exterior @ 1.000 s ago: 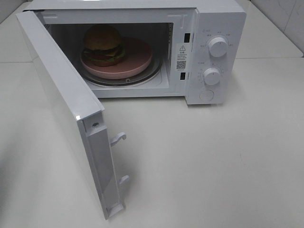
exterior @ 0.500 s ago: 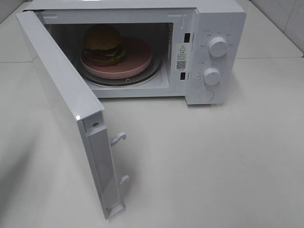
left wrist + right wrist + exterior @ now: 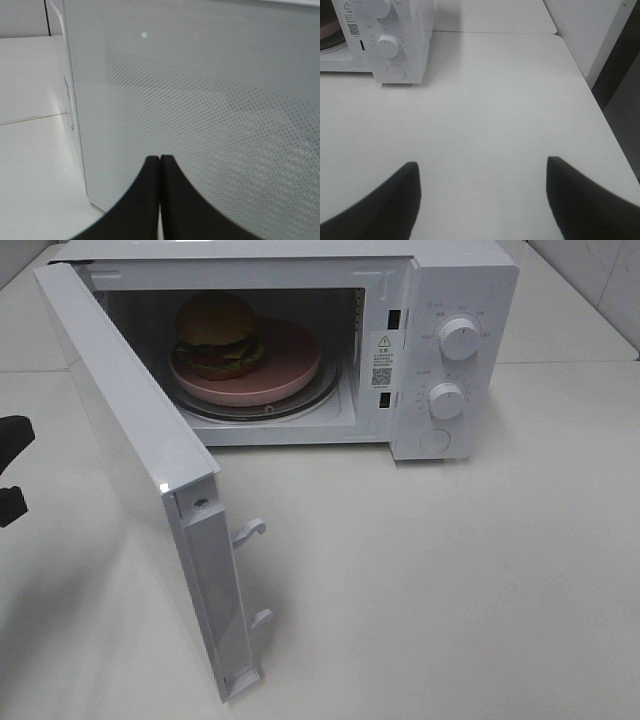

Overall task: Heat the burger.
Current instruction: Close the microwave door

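The burger [image 3: 215,332], with a golden-brown bun and dark filling, sits on a pink plate [image 3: 285,365] inside the white microwave [image 3: 460,280]. The microwave door [image 3: 130,455] is swung wide open to the left. My left gripper [image 3: 160,160] is shut and empty. It points at the dotted outer face of the door [image 3: 200,100] from close by. A dark part of that arm [image 3: 12,435] shows at the left edge of the high view. My right gripper [image 3: 481,162] hangs open and empty over bare table, away from the microwave [image 3: 410,30].
Two white knobs [image 3: 458,338] [image 3: 446,400] and a round button sit on the microwave's right panel. Two latch hooks [image 3: 248,531] stick out of the door's free edge. The white table [image 3: 450,570] ends at a right edge [image 3: 600,105].
A dark part of the left arm has come into the high view at its left edge, to the left of the open door. The burger, plate and door have not moved.
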`<state>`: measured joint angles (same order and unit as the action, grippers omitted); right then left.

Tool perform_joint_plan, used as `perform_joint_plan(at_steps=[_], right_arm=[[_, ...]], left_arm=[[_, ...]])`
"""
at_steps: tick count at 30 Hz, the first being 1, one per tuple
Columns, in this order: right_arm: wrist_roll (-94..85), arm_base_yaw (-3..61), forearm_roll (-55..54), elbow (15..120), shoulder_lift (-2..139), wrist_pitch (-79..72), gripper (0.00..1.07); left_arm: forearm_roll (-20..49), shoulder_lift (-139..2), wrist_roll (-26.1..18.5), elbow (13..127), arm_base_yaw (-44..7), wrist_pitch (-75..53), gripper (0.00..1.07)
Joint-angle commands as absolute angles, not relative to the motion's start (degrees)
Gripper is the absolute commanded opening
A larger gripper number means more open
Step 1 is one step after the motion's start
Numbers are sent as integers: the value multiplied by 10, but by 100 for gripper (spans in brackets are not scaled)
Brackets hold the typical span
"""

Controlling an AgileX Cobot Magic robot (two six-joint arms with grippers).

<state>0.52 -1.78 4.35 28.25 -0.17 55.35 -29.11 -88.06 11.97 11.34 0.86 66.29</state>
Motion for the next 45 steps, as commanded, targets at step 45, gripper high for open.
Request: perform_joint_plan(at_steps=[45], right_arm=[[9, -19, 48, 281, -18, 551, 71]], left_arm=[[-203, -905, 85, 195, -168, 567, 0]])
